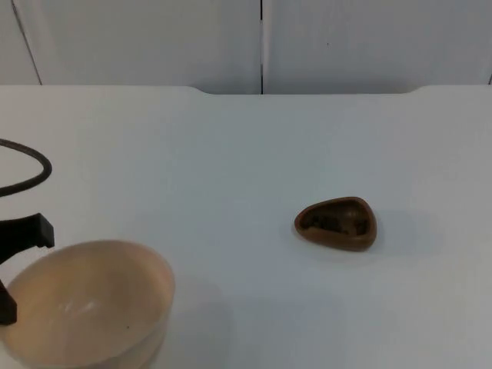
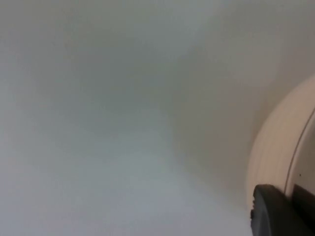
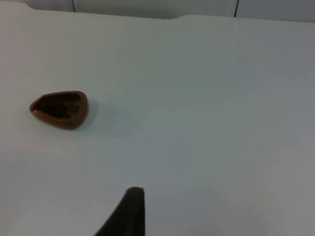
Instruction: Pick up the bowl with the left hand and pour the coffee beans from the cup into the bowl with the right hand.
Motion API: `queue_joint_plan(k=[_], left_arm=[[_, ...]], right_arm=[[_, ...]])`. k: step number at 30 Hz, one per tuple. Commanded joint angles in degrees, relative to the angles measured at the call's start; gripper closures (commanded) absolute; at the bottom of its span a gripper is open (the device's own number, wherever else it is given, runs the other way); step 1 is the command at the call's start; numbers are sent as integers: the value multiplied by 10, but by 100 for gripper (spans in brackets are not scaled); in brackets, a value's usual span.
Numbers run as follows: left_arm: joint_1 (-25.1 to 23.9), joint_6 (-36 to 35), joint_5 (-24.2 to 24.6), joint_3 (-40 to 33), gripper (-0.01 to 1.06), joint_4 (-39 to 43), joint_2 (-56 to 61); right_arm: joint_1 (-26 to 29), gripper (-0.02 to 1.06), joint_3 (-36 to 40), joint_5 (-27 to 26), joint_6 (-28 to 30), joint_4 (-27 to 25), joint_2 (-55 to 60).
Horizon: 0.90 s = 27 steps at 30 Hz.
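Gripping the cream bowl (image 1: 86, 307) by its rim at the lower left of the top view, the left claw (image 1: 11, 273) seems to have the first step under way, though whether the bowl is off the desk (image 1: 246, 146) I cannot tell; the right claw (image 3: 129, 209) waits well apart from the brown cup (image 1: 337, 223), its jaws wide open. The cup stands right of centre, beans inside; grasping and pouring remain.
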<state>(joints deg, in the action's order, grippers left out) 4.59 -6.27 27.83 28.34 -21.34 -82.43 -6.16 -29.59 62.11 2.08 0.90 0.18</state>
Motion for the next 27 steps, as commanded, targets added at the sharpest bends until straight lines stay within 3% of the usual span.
queue_joint_plan(k=[1, 10, 27], left_arm=[[0, -2, 11, 13, 105, -6, 21], [0, -2, 64, 43, 105, -2, 61], [20, 6, 99, 89, 105, -7, 59]], right_arm=[[2, -1, 0, -3, 0, 0, -2], [2, -1, 0, -3, 0, 0, -2], [2, -1, 0, -3, 0, 0, -2]])
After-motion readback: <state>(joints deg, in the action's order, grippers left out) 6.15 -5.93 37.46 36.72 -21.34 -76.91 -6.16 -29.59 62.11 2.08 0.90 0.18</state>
